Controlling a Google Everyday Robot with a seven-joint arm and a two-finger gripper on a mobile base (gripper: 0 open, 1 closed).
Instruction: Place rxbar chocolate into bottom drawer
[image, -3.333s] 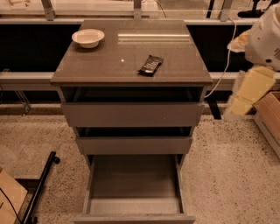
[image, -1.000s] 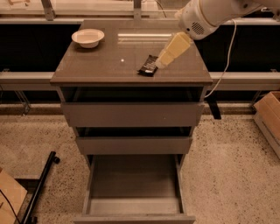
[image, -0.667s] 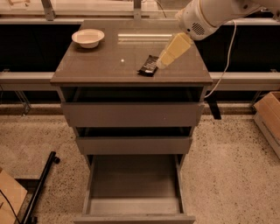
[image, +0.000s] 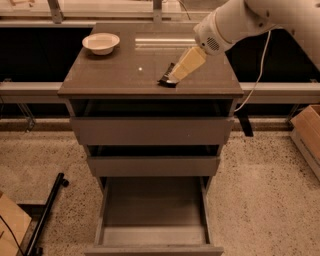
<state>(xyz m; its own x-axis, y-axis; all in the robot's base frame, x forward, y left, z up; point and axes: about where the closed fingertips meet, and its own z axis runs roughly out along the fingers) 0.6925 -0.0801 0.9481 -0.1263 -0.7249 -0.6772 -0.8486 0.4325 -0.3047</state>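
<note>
While the gripper (image: 175, 76) sits over the rxbar chocolate (image: 165, 79), closure state not discernible, a shallow pinch may skid the flat bar across the cabinet top (image: 125, 67).

Cream gripper (image: 176, 74), low over R side of the grey-brown counter (image: 115, 70), hides most of the black-wrapped rxbar chocolate (image: 165, 80); only its left edge and near end show, print unreadable. Open grey-brown bottom drawer (image: 152, 248): front cut off by btm edge.
</note>
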